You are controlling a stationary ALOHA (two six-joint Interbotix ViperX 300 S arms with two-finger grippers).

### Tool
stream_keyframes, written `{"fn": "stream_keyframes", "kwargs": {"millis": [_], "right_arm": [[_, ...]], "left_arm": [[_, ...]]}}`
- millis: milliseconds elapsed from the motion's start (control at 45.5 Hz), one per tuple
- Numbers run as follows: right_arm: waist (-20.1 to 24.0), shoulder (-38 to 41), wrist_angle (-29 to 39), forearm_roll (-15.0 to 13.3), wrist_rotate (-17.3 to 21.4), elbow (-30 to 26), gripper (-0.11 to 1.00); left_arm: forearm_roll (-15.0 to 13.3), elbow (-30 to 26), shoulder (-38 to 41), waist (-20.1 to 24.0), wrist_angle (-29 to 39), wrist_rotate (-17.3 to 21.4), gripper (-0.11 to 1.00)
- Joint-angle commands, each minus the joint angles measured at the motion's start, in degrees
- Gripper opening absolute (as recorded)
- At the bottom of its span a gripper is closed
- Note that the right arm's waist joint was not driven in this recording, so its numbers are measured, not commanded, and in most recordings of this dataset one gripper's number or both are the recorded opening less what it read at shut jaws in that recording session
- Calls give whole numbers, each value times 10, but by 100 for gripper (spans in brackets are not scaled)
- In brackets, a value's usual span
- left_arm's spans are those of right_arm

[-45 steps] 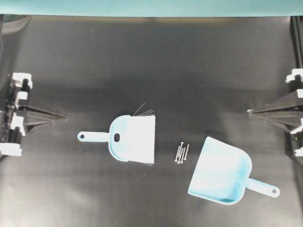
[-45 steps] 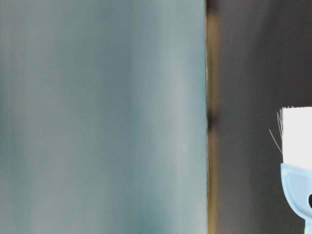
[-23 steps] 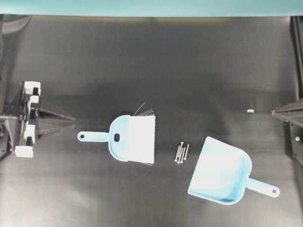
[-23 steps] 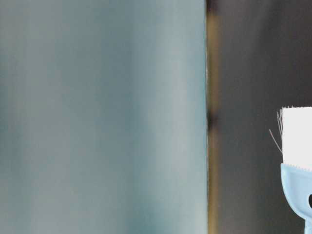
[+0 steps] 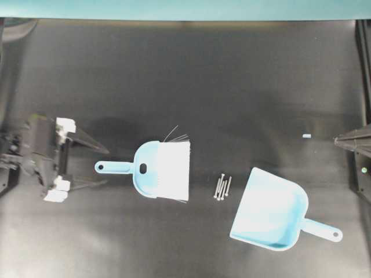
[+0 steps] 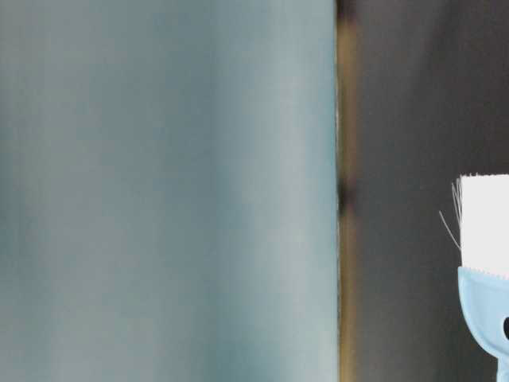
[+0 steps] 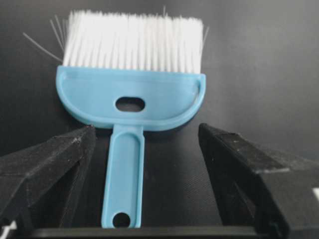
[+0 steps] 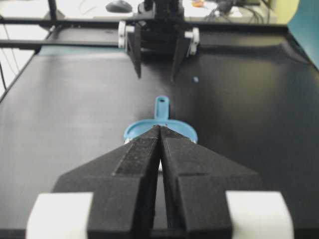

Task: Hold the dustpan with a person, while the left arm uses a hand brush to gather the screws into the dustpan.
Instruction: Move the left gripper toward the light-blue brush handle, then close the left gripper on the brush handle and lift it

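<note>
The hand brush [image 5: 162, 171] lies flat on the black table, bristles to the right and slim handle [image 5: 116, 167] to the left. My left gripper [image 5: 106, 167] is open, one finger on each side of the handle's end, touching neither side. In the left wrist view the handle [image 7: 123, 174] lies between the fingers [image 7: 55, 154], nearer the left one. The screws [image 5: 222, 187] lie bunched between the brush and the dustpan [image 5: 271, 209], which rests lower right with its mouth toward them. My right gripper [image 5: 337, 139] is shut and empty at the right edge. The person is out of view.
A tiny light blue fleck [image 5: 306, 136] lies on the table near the right gripper. A teal wall [image 5: 185, 8] runs along the far edge. The table-level view shows only that wall and part of the brush [image 6: 485, 310].
My left gripper has opened wide and moved right until its fingers flank the brush handle's end. The right gripper drew back to the right edge a second ago and has stayed there.
</note>
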Motion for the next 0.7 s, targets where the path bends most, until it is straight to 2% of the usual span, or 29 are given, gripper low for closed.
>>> {"fn": "stream_keyframes", "kwargs": {"millis": [0, 286, 682], "right_arm": [[0, 3, 2, -1, 3, -3, -1], [0, 2, 11, 0, 4, 1, -1], [0, -1, 11, 0, 4, 5, -1]], "left_arm": [[2, -23, 60, -1, -25, 1, 81], [2, -66, 158, 6, -16, 5, 81], [2, -95, 209, 11, -2, 10, 80]]}}
